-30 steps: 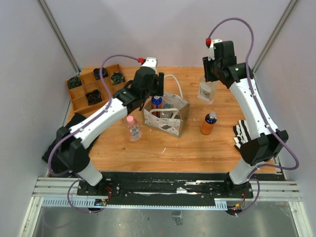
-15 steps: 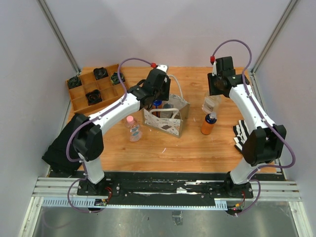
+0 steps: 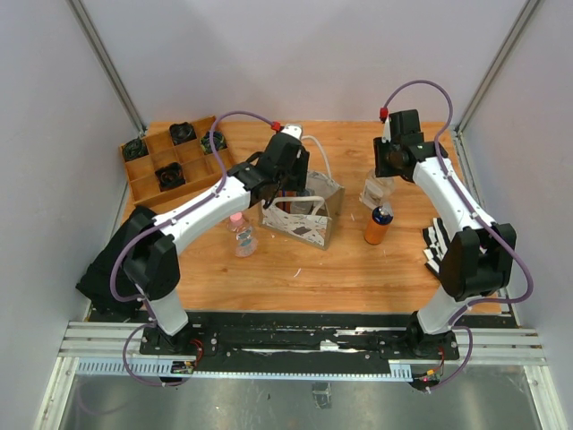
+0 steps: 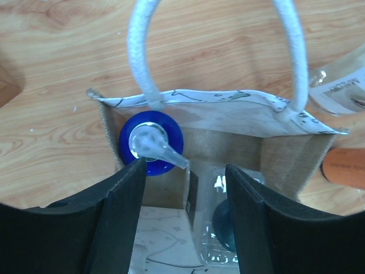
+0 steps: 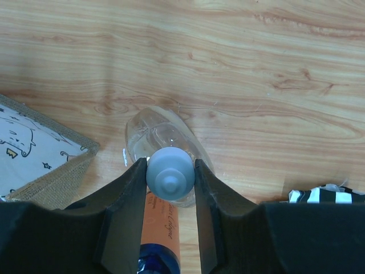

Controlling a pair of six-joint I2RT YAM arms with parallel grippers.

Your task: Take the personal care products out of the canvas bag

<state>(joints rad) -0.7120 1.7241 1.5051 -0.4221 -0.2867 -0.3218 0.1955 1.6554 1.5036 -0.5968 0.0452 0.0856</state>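
The canvas bag [image 3: 304, 215] stands mid-table with its rope handles [image 4: 142, 57] up. My left gripper [image 3: 288, 182] hangs open over its mouth [image 4: 185, 191]. Inside the bag an orange bottle's blue cap [image 4: 150, 141] stands against my left finger [image 4: 122, 217], with a clear packet [image 4: 219, 234] beside it. My right gripper [image 3: 385, 172] is shut on the white cap [image 5: 170, 173] of the pale bottle [image 3: 376, 190], held upright right of the bag. An orange bottle with a blue cap [image 3: 378, 224] stands just in front of it. The clear bottle with a pink cap [image 3: 240, 231] stands left of the bag.
A wooden compartment tray [image 3: 143, 184] with small black fans sits at the back left. A black-and-white striped cloth [image 3: 439, 242] lies at the right edge, also in the right wrist view [image 5: 328, 194]. A black object [image 3: 103, 273] lies at the left edge.
My left gripper has moved right and down over the bag's mouth. My right gripper has come down and nearer with the pale bottle, close behind the orange bottle.
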